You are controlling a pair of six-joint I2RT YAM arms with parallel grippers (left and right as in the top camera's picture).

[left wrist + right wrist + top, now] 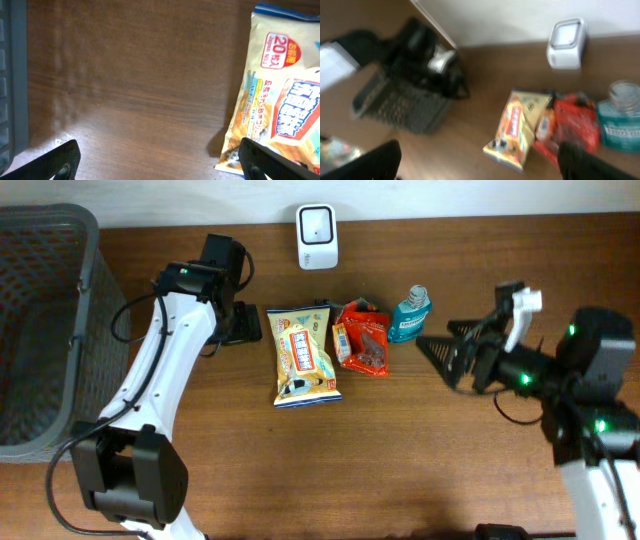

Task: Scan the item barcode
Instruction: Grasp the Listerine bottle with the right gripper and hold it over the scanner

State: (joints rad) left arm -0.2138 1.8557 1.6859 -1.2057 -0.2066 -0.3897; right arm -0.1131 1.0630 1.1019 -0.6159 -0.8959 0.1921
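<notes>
At the far left, basket (40, 330): dark mesh, standing on the wooden table (300, 470), cut off by the frame edge.
Left arm (150, 380): white links and black joints, rising from the lower left corner toward the back of the table.
Left gripper (243, 323): jaws spread wide, holding nothing, just left of the snack bag (305, 355). In the wrist view, dark fingers in the two bottom corners with bare wood between. Right fingertip (270, 162) overlapping the bag's lower edge, contact impossible to judge.
Scanner (317, 236): small, white, upright at the back edge by the wall, apart from the items and behind them.
Snack bag: yellow, lying flat near the table's centre, printed face up, blue-sealed top end toward the back.
Red packet (362, 340): flat, close against the snack bag's right side, near its upper corner.
Bottle (410, 315): blue-green with a clear cap, just right of the red packet, upright or lying not certain.
Right gripper (440, 352): jaws wide apart, empty, just right of the bottle, pointing left at the row of items. Wrist view blurred, all three items and the scanner in it.
</notes>
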